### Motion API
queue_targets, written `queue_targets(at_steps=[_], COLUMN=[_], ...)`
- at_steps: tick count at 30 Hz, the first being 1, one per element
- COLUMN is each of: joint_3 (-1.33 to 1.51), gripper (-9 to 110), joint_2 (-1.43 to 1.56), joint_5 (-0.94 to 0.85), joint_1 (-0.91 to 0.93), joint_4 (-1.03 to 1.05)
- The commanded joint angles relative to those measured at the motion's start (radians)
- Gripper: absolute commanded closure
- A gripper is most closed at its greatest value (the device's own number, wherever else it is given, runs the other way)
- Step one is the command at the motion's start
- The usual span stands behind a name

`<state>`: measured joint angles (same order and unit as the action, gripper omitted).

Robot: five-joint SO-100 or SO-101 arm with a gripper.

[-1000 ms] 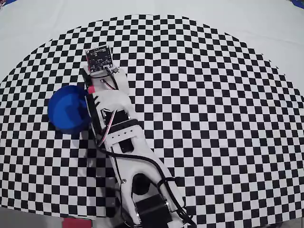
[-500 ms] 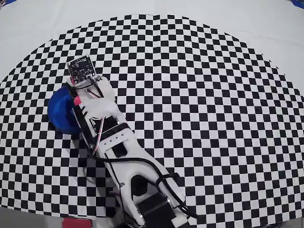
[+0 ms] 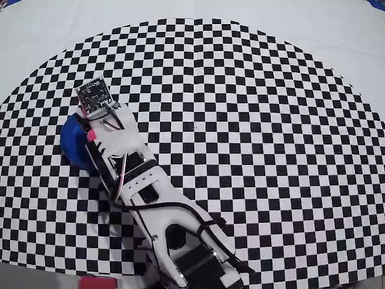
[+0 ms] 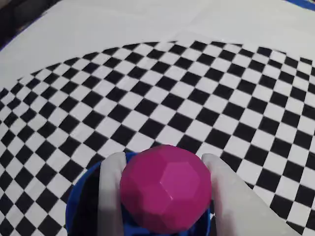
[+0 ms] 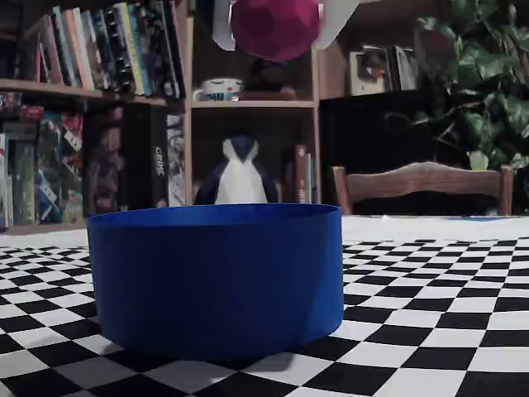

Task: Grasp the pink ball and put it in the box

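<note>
Carry step, near done: hand [image 4: 162,196] clamped on pink ball [image 4: 166,188], held high above blue box [image 5: 215,277] on checkered bench [image 3: 252,120]. Next: open fingers, drop ball in.

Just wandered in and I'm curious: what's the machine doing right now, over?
End effector shut on pink ball. Ball held above the blue box, not yet released. Nothing in the way.

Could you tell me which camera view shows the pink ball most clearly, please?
The wrist view: the pink ball fills the foreground between the gripper fingers. The fixed view shows it cropped at the top edge; overhead, only a pink sliver beside the arm.
</note>
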<state>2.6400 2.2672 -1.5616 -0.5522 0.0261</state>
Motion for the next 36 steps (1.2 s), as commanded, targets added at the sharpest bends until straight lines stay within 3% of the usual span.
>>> queue_targets(at_steps=[1,36], joint_3=[-0.003,0.035], gripper=[101,101], joint_2=[0.035,-0.043], joint_5=[-0.006,-0.006], joint_1=[-0.012,-0.064], joint_4=[-0.015,-0.052])
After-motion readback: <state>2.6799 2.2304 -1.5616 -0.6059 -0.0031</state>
